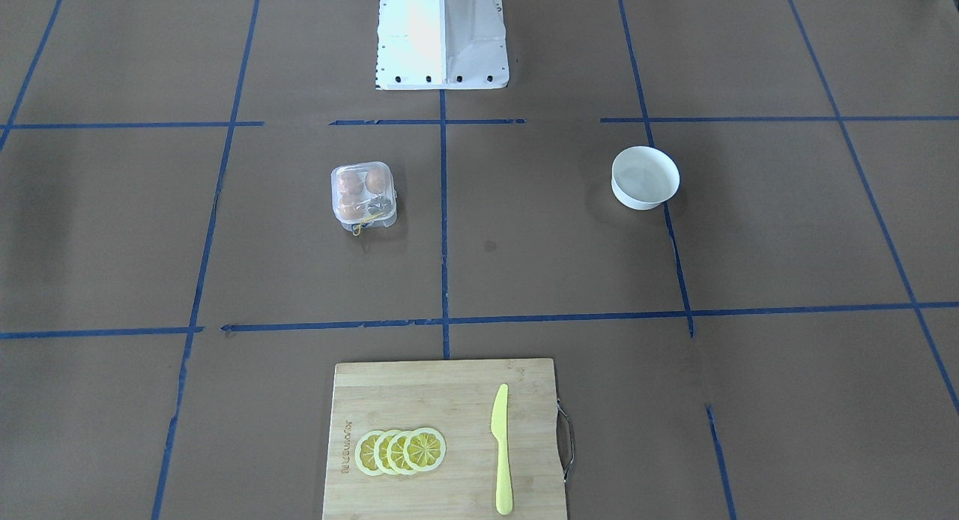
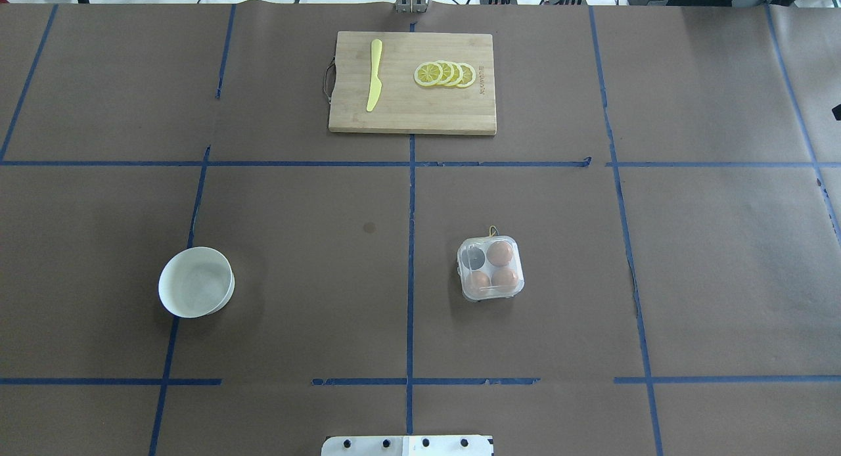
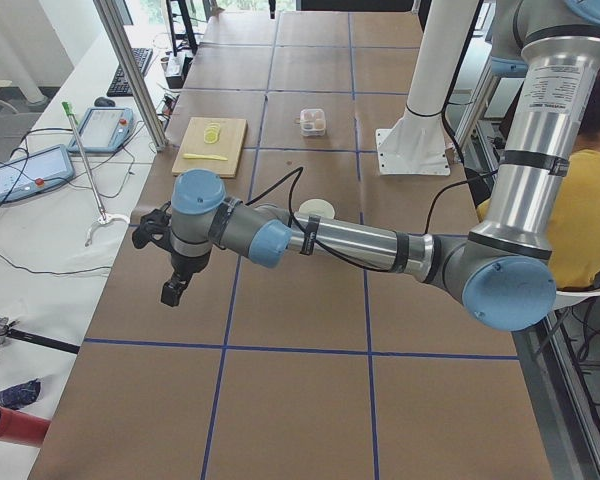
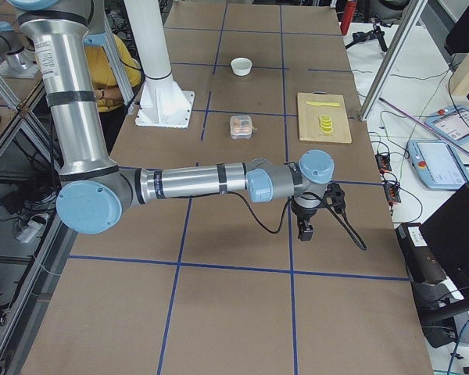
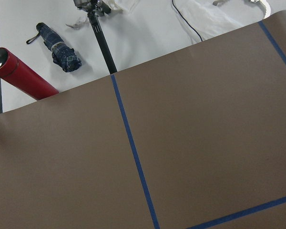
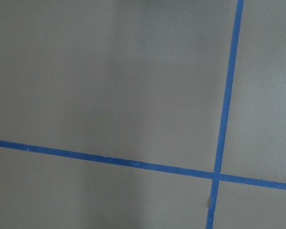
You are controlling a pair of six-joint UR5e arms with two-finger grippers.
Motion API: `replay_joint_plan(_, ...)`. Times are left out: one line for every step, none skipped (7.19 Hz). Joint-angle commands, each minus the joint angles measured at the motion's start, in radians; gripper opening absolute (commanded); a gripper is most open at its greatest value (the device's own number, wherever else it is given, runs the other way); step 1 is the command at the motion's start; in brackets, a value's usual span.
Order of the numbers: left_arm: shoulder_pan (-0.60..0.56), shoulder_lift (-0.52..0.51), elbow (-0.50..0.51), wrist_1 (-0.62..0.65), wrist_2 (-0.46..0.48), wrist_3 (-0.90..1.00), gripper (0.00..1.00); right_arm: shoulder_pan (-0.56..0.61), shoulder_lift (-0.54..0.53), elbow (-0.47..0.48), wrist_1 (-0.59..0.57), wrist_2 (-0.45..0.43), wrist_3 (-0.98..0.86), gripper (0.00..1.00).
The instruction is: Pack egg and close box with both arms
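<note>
The clear egg box stands right of the table's middle line, also seen in the front view. Three orange-brown eggs fill three cups and the far-left cup is empty. The lid looks to lie over the cups, but I cannot tell for sure. A yellow band sticks out at its far side. My left gripper hangs over the table's left end and my right gripper over its right end, both far from the box. Both are open.
A white bowl sits on the left half. A wooden board at the far edge holds lemon slices and a yellow knife. The white base block is at the near edge. A red tube lies beyond the far edge, toward the left.
</note>
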Motion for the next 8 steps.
replay_joint_plan(0.138,0.006,0.036,0.01,-0.003,-0.15,1.0,-0.022,0.002,0.033,-0.061,-0.021,-0.003,1.0)
replay_joint_plan(0.138,0.038,0.003,0.056,-0.03,-0.152,1.0,-0.032,0.002,0.031,-0.064,-0.059,-0.006,1.0)
replay_joint_plan(0.137,0.056,-0.051,0.125,-0.047,-0.133,1.0,-0.034,0.005,0.021,-0.065,-0.07,-0.011,1.0)
replay_joint_plan(0.137,0.078,-0.101,0.192,-0.049,-0.102,1.0,-0.031,0.002,0.019,-0.065,-0.067,-0.011,1.0)
replay_joint_plan(0.137,0.09,-0.12,0.243,-0.047,-0.049,1.0,-0.031,-0.003,0.018,-0.065,-0.063,-0.011,1.0)
replay_joint_plan(0.137,0.092,-0.105,0.271,-0.047,0.017,1.0,-0.029,-0.001,0.001,-0.065,-0.058,-0.011,1.0)
replay_joint_plan(0.131,0.093,-0.104,0.273,-0.047,0.053,1.0,-0.023,0.0,-0.002,-0.065,-0.055,-0.013,1.0)
replay_joint_plan(0.111,0.093,-0.088,0.271,-0.047,0.073,1.0,-0.005,0.0,-0.002,-0.067,-0.052,-0.013,1.0)
